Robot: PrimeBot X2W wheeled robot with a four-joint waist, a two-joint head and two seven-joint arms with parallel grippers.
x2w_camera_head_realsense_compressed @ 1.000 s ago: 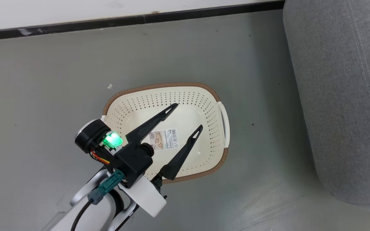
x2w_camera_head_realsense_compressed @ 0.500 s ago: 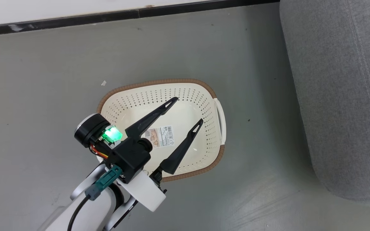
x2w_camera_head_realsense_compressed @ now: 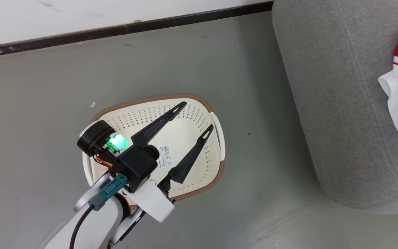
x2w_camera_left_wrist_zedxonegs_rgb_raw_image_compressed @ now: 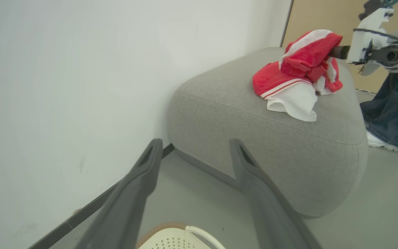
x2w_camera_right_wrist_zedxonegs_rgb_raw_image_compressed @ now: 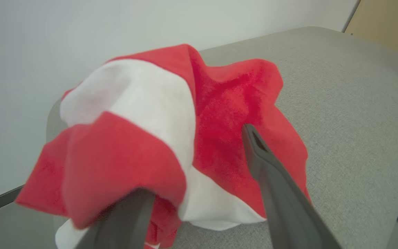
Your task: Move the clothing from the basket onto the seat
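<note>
Dropping clothing on seat, right pincer open, left pincer open above basket; next, probably slip free of draped cloth.

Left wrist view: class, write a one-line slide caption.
Red-and-white clothing heaped on the grey seat, beyond the open left end effector.

White arm, black tapered fingers

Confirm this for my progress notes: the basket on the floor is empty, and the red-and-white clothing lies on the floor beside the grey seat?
One thing is wrong: the clothing lies on top of the seat, not on the floor beside it; the left wrist view shows this. The basket is indeed empty.
</note>
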